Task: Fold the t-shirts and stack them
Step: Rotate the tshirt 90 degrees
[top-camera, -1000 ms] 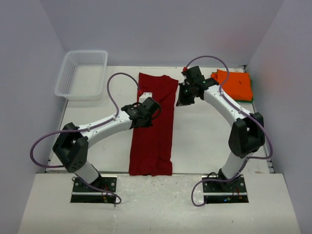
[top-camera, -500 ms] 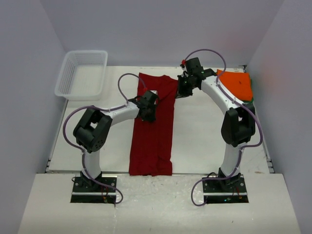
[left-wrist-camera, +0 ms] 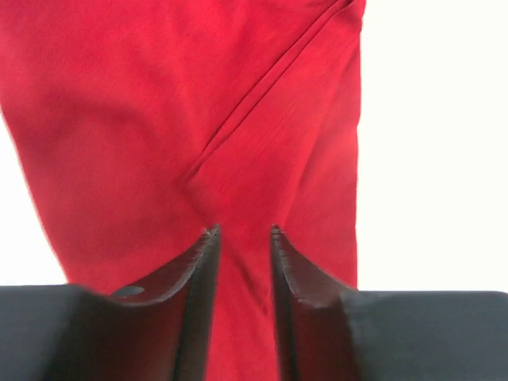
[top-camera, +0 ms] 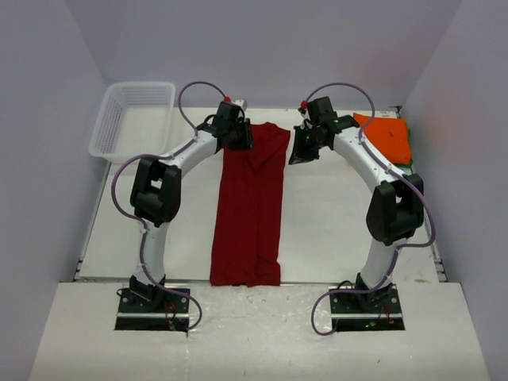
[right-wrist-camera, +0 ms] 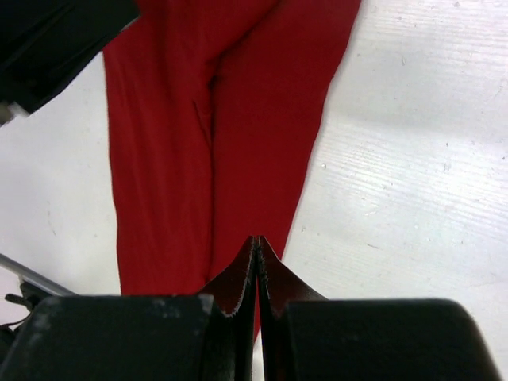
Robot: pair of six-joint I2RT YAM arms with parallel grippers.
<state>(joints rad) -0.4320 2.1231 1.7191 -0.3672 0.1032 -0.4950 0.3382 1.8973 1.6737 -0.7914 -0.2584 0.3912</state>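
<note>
While L gripper [left-wrist-camera: 243,231] hangs narrowly parted over dark red t-shirt [top-camera: 250,206] (1 long strip), R gripper [right-wrist-camera: 258,238] sits closed tight.

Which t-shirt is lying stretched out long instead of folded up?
The dark red cloth t-shirt, lying flat as one long narrow strip; the bright orange cloth shirt sits folded into a compact square at the far right.

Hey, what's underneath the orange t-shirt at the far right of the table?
A green t-shirt: only a thin edge of it shows past the orange t-shirt's right side. The rest is covered, so anything else beneath cannot be seen.
</note>
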